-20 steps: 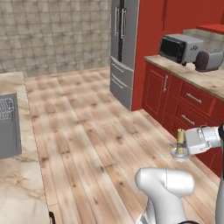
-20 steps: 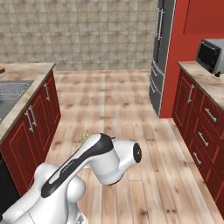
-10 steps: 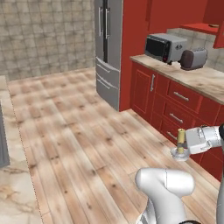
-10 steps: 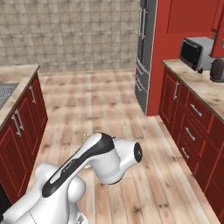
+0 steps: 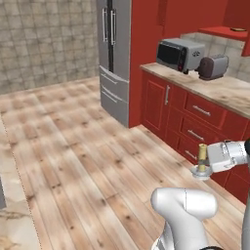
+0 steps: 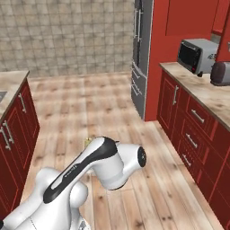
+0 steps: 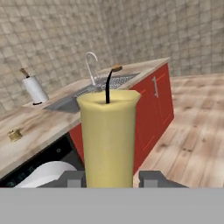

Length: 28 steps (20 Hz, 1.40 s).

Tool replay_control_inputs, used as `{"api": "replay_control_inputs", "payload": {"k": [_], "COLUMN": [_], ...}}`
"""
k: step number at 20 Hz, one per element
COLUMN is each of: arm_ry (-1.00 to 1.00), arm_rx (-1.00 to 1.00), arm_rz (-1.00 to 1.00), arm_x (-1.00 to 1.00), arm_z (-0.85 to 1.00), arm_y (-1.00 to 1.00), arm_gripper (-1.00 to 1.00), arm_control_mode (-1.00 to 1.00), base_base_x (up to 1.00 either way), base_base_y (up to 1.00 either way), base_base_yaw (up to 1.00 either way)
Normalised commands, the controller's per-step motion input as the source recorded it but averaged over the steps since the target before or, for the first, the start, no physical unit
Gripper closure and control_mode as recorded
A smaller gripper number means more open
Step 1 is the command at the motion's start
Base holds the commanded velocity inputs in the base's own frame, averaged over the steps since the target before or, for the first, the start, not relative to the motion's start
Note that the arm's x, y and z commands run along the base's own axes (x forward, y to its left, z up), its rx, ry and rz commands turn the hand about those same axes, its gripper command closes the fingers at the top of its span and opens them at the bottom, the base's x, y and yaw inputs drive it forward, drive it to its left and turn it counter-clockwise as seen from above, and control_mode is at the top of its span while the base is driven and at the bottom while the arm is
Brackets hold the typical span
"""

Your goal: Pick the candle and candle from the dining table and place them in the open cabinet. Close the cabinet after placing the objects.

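Observation:
My gripper (image 5: 209, 162) is shut on the slim olive-gold stick candle (image 5: 201, 154), which stands upright on its clear round dish (image 5: 201, 172) above the wooden floor, in front of the low red cupboards. In the hand view the candle (image 7: 108, 140) with its dark bent wick rises between the two fingertips (image 7: 72, 178) of the gripper (image 7: 111, 179). A small brass-gold squat candle (image 7: 15, 134) lies on the beige marbled dining table top (image 7: 48, 122) far to the left. A red cabinet shelf (image 5: 225, 32) shows at the top right, above the counter.
A steel fridge (image 5: 114, 49) stands beyond the red cupboards (image 5: 195, 127). A microwave (image 5: 178, 52) and a toaster (image 5: 213, 67) sit on the counter. A sink with a faucet (image 7: 91, 65) and a paper-towel roll (image 7: 34, 87) are on the beige top. Wooden floor (image 5: 73, 146) lies between.
The whole picture has shifted left and the fridge, microwave and cupboards have grown nearer, so the base has moved. The candle stays held in the gripper as before.

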Motion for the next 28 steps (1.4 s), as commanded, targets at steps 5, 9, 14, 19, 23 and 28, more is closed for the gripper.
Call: {"api": "replay_control_inputs", "payload": {"k": [5, 9, 14, 19, 23, 28], "arm_ry": [0.0, 0.0, 0.0, 0.0, 0.0, 0.0], "arm_rx": [0.0, 0.0, 0.0, 0.0, 0.0, 0.0], "arm_rz": [0.0, 0.0, 0.0, 0.0, 0.0, 0.0], "arm_x": [0.0, 0.0, 0.0, 0.0, 0.0, 0.0], "arm_z": [0.0, 0.0, 0.0, 0.0, 0.0, 0.0], "arm_y": [0.0, 0.0, 0.0, 0.0, 0.0, 0.0], "arm_gripper": [1.0, 1.0, 1.0, 1.0, 1.0, 1.0], "arm_control_mode": [1.0, 1.0, 1.0, 1.0, 1.0, 1.0], "base_base_x": [0.54, 0.57, 0.58, 0.6, 0.61, 0.63], "base_base_y": [0.12, 0.12, 0.12, 0.13, 0.12, 0.06], "base_base_yaw": [-0.13, -0.14, -0.16, -0.17, -0.16, -0.11]}}
